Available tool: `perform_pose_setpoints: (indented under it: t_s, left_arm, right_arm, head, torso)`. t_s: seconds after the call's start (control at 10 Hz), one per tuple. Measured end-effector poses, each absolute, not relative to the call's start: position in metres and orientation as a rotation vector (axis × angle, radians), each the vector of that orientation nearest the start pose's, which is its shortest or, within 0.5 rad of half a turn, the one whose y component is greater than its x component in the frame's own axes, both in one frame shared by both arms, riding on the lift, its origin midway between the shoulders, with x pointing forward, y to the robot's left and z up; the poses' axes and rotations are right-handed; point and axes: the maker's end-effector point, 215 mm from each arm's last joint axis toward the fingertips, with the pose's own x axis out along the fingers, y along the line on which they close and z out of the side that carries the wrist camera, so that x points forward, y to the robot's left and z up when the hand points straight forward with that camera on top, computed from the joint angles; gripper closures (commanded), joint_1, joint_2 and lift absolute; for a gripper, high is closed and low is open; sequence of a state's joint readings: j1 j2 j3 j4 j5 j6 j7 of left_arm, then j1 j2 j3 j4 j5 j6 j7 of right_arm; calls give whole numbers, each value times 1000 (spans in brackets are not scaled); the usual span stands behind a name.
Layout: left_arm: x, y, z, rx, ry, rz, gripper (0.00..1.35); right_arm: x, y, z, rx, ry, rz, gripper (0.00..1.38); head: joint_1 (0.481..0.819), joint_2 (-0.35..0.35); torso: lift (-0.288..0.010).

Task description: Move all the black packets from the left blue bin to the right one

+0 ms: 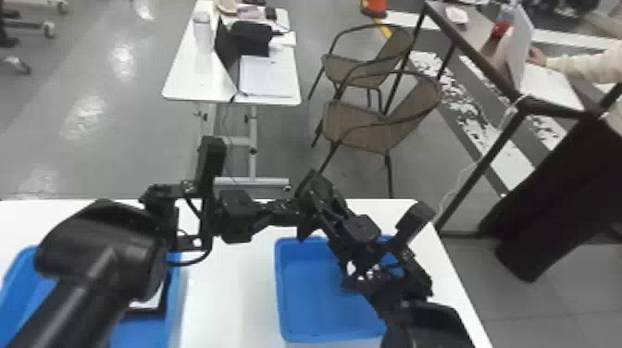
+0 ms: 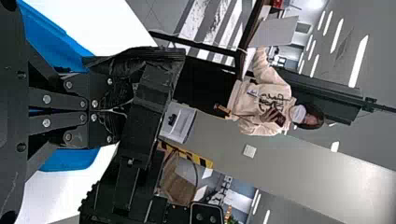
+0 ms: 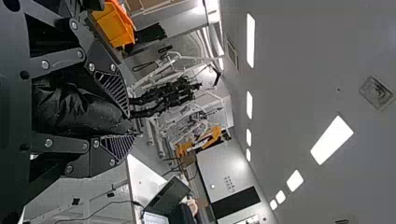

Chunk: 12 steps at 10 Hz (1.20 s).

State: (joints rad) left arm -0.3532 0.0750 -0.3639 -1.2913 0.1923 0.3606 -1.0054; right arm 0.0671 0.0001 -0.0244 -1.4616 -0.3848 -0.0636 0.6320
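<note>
One white table (image 1: 231, 296) bears the left blue bin (image 1: 23, 277) and right blue bin (image 1: 305, 296); above it, the black packet (image 3: 70, 107) bulges, clenched by the right gripper (image 3: 131, 125). The left gripper (image 2: 127, 111) is closed, any hold unclear. Looks light, soft, slippery: best taken mid-body, well off the edges.

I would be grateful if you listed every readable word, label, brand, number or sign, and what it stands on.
No text can be read.
Black packet, left blue bin, right blue bin: no legible text.
White cabinet: dark marks, too small to read.
</note>
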Motion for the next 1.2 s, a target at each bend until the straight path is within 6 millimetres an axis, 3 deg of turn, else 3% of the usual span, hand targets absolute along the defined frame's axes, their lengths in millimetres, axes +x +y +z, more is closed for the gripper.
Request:
perform_pose_setpoints:
  t_s: [0.2,0.3,0.4,0.6,0.7,0.9,1.0,1.2]
  left_arm:
    - [511,-62,-374,-156,346,-1270,407]
    - [513,-50,-379,-172,353,-1238,208]
    - [515,-32,-384,-179,357,-1198,101]
    - [518,26,-398,-195,364,-1057,71]
    - [519,62,-405,-217,367,-962,-2]
    - [512,130,-417,-265,367,-788,-2]
    - [507,160,-418,-288,349,-720,-2]
    - [499,202,-413,-285,302,-616,-2]
  right_arm:
    - [533,-132,-373,418,-19,545,1010]
    - [534,-136,-375,426,-21,533,1010]
    - [536,-144,-376,429,-25,515,1010]
    - [538,-169,-383,434,-26,464,1010]
    - [535,-187,-395,439,-11,426,1010]
    - [525,-222,-437,479,49,343,1010]
    - [516,-229,-463,522,87,315,1010]
    - [499,-218,-507,641,154,335,1004]
  head:
    - [695,-206]
    - [695,-197]
    - [695,-185]
    - [695,-158]
    - [695,-138]
    - [695,-102]
    - [695,-80]
    - [695,-30]
  torso:
    - [0]
    - [0]
    - [0]
    - [0]
    - [0]
    - [0]
    - [0]
    - [0]
